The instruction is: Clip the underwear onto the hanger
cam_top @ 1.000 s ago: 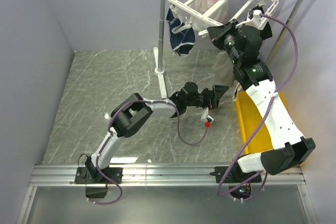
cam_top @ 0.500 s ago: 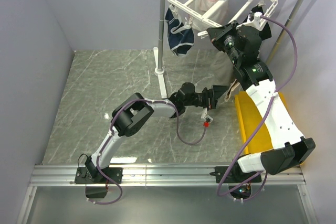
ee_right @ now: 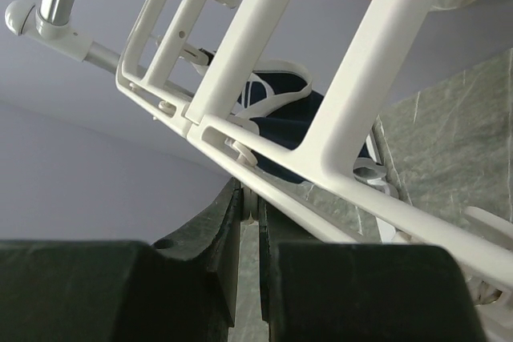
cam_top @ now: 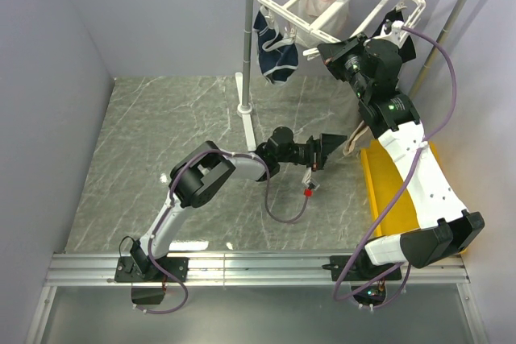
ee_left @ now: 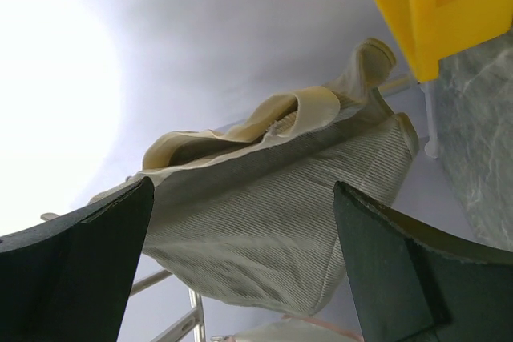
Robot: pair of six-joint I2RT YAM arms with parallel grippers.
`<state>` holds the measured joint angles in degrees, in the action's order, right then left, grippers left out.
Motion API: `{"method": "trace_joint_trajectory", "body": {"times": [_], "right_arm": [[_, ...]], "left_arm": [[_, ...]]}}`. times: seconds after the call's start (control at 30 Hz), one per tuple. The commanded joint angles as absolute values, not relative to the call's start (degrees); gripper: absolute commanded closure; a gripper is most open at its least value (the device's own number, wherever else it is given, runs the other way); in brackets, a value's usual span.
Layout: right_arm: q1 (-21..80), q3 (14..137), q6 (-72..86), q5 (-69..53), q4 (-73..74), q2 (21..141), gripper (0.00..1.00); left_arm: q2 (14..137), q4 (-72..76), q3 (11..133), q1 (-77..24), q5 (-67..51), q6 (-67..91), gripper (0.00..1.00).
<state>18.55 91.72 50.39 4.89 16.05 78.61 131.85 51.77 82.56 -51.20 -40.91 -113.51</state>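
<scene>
1. Left gripper (cam_top: 326, 149): jaws wide apart, empty, low above the table (cam_top: 161, 134), aimed right
2. The underwear (ee_left: 272, 222) hangs straight ahead of it, untouched, its width running across the jaw gap; this arm is nearer
3. Right gripper (ee_right: 250, 222), up at the hanger (ee_right: 365, 94): jaws almost together; what they pinch I cannot tell

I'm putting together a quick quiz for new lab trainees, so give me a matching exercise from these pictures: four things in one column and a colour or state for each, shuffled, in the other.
Things:
1. underwear
2. hanger
3. bin
4. left gripper

Matches:
A. yellow
B. jaws wide open
C. taupe with a beige waistband
D. white

Pairs: 1-C, 2-D, 3-A, 4-B
</scene>
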Motion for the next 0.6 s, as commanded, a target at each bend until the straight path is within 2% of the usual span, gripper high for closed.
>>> {"method": "trace_joint_trajectory", "body": {"times": [0.0,0.57], "right_arm": [[18.8,92.2,52.4,0.5,16.4,78.7,1.00],[17.9,91.7,53.7,-1.4,15.3,79.0,1.00]], "left_arm": [[131.1,51.1,84.5,-50.9,-44.8,-133.6,0.01],[131.7,49.8,83.7,-51.5,-43.3,-136.9,0.01]]}}
